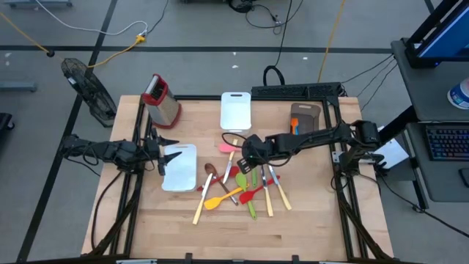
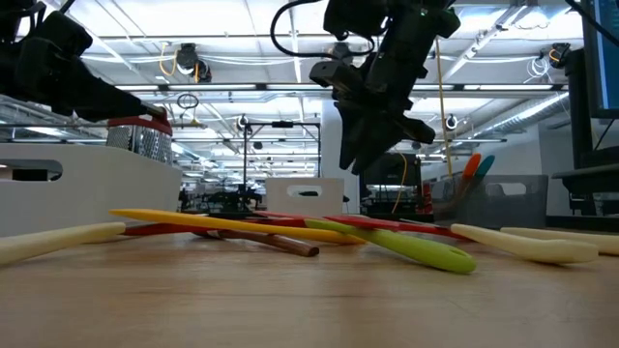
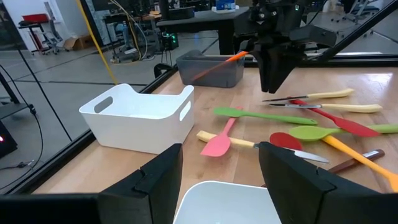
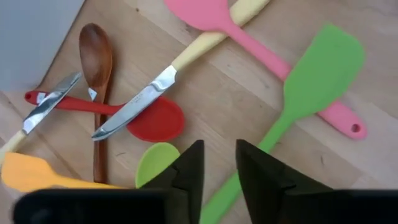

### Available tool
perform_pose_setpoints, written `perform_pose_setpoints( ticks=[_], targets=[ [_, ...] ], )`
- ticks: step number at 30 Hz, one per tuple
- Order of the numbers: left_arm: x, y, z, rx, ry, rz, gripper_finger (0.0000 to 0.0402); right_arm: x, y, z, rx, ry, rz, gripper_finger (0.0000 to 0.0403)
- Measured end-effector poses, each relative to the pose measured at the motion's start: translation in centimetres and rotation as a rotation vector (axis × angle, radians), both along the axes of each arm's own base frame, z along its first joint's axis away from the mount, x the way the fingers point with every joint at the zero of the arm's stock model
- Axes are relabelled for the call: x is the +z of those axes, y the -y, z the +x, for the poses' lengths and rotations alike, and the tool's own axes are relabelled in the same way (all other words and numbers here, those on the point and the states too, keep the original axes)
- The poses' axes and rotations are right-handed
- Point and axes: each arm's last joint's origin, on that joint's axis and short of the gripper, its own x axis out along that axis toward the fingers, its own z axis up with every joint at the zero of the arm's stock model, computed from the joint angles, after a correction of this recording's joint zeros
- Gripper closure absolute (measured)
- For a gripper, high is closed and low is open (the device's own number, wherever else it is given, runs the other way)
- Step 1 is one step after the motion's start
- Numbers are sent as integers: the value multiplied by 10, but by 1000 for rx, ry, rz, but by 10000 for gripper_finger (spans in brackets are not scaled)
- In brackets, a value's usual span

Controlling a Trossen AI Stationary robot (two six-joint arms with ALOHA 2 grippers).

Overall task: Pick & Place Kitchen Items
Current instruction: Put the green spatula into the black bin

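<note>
Several kitchen items lie in a loose heap (image 1: 242, 183) on the wooden table. Among them are a pink spatula (image 4: 249, 37), a green spatula (image 4: 317, 68), a red spoon (image 4: 155, 118), a brown wooden spoon (image 4: 96, 62), a green spoon (image 4: 155, 163) and four pale-handled knives (image 4: 137, 106). My right gripper (image 4: 219, 168) hangs above the heap's far part (image 2: 372, 145), pointing steeply down. A narrow gap shows between its fingers, with nothing in it. My left gripper (image 3: 217, 180) waits open at the table's left, over a white tray (image 1: 183, 172).
A second white tray (image 1: 236, 110) stands at the far middle. A grey-brown tray (image 1: 304, 117) to its right holds an orange utensil. A steel grater with a red top (image 1: 163, 100) stands at the far left. Bare wood lies toward the near edge.
</note>
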Motion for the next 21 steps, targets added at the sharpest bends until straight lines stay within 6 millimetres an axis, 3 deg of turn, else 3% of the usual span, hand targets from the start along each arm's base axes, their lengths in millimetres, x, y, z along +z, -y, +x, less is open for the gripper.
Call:
perform_pose_setpoints(
  ticks=[11, 21],
  targets=[
    [0, 0, 0, 0, 0, 0, 183, -15, 0, -5, -98, 8, 53, 219],
    [0, 0, 0, 0, 0, 0, 183, -16, 18, -6, -135, 8, 50, 224]
  ],
)
